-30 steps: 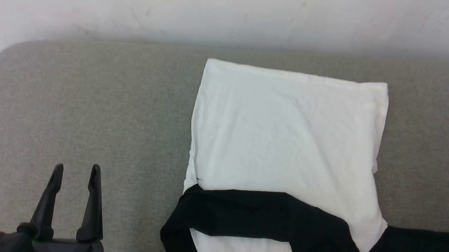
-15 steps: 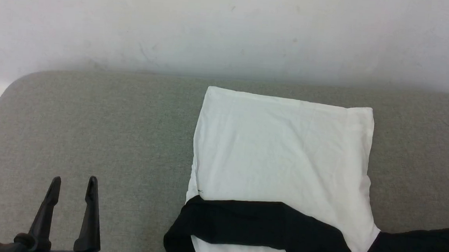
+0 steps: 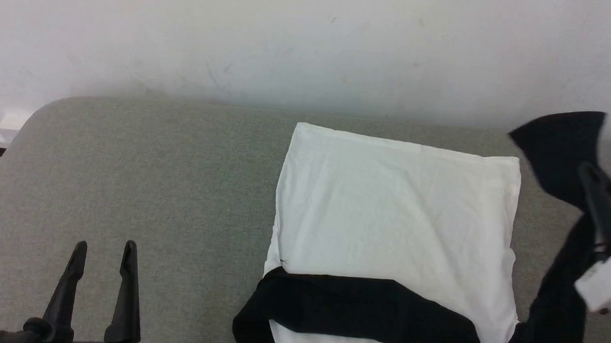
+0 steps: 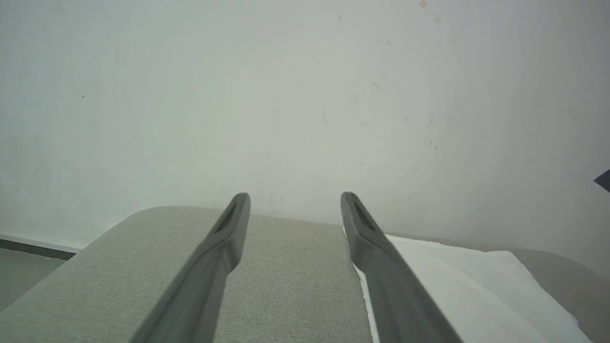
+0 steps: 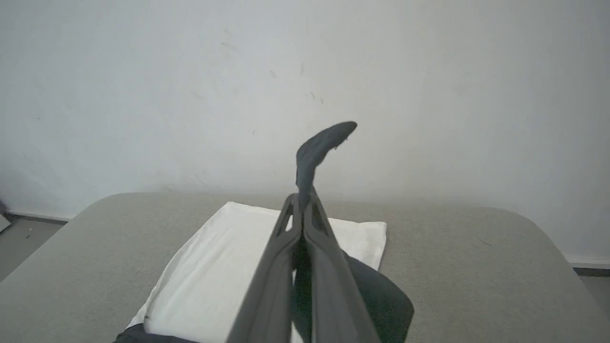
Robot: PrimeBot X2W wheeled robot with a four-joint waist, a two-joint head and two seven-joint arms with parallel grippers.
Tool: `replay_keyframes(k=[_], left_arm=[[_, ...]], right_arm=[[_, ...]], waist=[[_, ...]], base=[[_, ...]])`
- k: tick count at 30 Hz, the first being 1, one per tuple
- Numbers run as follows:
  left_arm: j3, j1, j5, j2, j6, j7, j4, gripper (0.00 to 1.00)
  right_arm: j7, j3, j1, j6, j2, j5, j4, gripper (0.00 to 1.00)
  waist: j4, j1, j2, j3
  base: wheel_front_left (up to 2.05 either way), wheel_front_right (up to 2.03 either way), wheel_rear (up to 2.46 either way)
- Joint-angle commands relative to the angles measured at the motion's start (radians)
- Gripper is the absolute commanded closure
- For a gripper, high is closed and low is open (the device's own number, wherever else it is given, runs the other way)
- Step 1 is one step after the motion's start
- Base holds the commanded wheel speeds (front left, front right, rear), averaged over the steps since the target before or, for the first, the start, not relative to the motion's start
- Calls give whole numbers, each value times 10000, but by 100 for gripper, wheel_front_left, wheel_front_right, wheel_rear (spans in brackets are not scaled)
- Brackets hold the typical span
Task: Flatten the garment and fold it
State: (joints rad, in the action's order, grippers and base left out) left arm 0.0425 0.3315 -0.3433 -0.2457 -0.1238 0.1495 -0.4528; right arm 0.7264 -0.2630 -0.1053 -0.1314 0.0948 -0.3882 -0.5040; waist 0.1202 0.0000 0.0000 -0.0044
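– Garment, the soft white T-shirt with black sleeves (image 3: 393,219); where does it lie?
– On the grey fabric bench (image 3: 125,171), right of centre; white body flat toward the far wall; one sleeve folded across its near part.
– And the fingers?
– Right fingers (image 3: 603,203) pinched together on the other black sleeve (image 3: 561,150), raised at the right; left fingers (image 3: 127,288) spread apart, empty, near left.

The soft white T-shirt with black sleeves (image 3: 393,214) lay right of centre on the grey upholstered surface (image 3: 151,183). Its faintly creased white body was spread flat, with the straight hem toward the far wall. One black sleeve (image 3: 339,306) lay folded across the near part of the body. The other black sleeve (image 3: 564,150), at the right, stood up off the surface, pinched in the closed right gripper (image 5: 301,200).
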Motion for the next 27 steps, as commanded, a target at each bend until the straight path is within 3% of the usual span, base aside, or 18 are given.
replay_keyframes(k=[1, 7, 12, 27], left_arm=[[35, 91, -34, 3, -41, -29, -38, 0], [109, 51, -78, 42, -38, 32, -29, 0], [216, -118, -127, 75, 14, 91, 78, 0], [751, -686, -168, 134, 259, 93, 678, 0]], right_arm=[[93, 582, -157, 7, -78, 2, -104, 100], [236, 3107, -111, 7, -210, 22, 277, 100], [-445, 4747, 26, 7, -207, 215, 1405, 100], [-3581, 7676, -336, 7, -438, 1396, 7564, 100]], waist=[[71, 0, 0, -31], [283, 0, 0, 148], [557, 0, 0, 396], [1739, 0, 0, 612]], base=[[0, 0, 0], [0, 0, 0], [0, 0, 0], [0, 0, 0]])
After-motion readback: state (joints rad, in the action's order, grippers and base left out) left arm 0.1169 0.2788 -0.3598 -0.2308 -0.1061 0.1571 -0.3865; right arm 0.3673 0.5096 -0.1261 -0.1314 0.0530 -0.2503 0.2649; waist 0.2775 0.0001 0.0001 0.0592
